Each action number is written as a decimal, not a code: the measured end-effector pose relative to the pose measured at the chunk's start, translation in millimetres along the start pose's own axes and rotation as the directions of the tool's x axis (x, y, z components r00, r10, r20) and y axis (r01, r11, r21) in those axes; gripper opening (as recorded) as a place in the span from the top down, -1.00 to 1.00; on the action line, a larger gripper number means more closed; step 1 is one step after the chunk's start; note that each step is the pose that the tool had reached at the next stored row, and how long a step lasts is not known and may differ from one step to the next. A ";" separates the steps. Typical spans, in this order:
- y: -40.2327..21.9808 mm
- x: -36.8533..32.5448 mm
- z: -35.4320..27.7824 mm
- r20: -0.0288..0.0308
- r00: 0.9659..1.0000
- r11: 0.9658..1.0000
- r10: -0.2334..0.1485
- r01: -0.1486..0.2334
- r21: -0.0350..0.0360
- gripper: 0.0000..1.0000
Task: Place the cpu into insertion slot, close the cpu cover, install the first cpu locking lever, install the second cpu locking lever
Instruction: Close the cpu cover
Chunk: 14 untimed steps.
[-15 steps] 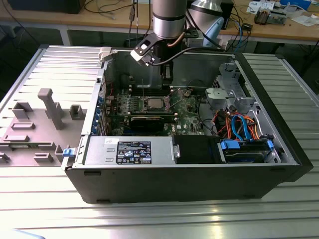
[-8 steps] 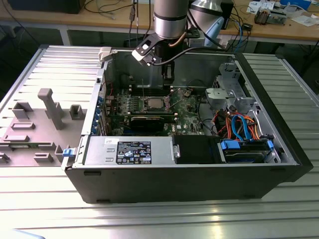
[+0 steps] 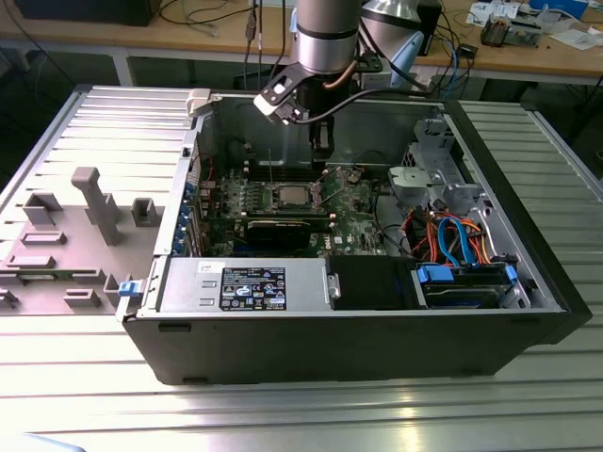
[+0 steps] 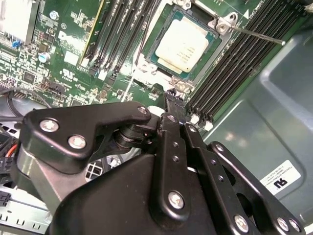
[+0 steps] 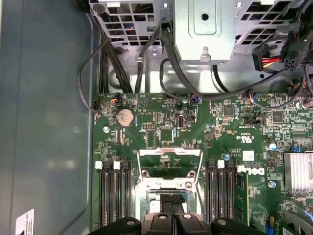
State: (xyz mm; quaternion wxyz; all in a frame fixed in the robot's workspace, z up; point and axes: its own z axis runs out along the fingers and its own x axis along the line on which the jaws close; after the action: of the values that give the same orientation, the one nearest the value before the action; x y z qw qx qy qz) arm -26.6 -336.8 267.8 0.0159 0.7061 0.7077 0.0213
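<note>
A robot arm reaches down into an open computer case standing on a ribbed metal counter, its black claw lowered over the green circuit board. In the second wrist view, the cpu lies flat in the insertion slot, its dull silver top uncovered. The tip of the claw sits just beside the slot's near edge, a little apart from the chip itself. The fingers look drawn together, with nothing visible between them.

In the first wrist view, the cpu cover is swung open off the slot, with green board showing through its window. The claw is close against the cover's lower bar, though contact cannot be made out. A thin metal locking lever juts free beside the slot, across the long black memory slots that flank it on both sides.
</note>
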 end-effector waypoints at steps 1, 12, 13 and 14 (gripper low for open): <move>0.4 0.0 0.0 0.000 1.000 1.000 0.000 0.000 0.000 0.79; 9.0 0.0 0.5 0.000 1.000 1.000 0.000 0.000 0.000 0.79; 11.0 0.0 0.6 0.001 1.000 1.000 0.000 0.000 0.000 0.79; 12.3 0.0 0.6 0.001 1.000 1.000 0.000 0.000 0.000 0.79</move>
State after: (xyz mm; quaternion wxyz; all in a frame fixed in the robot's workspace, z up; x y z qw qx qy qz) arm -14.3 -336.7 267.8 0.0161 0.7060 0.7077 0.0211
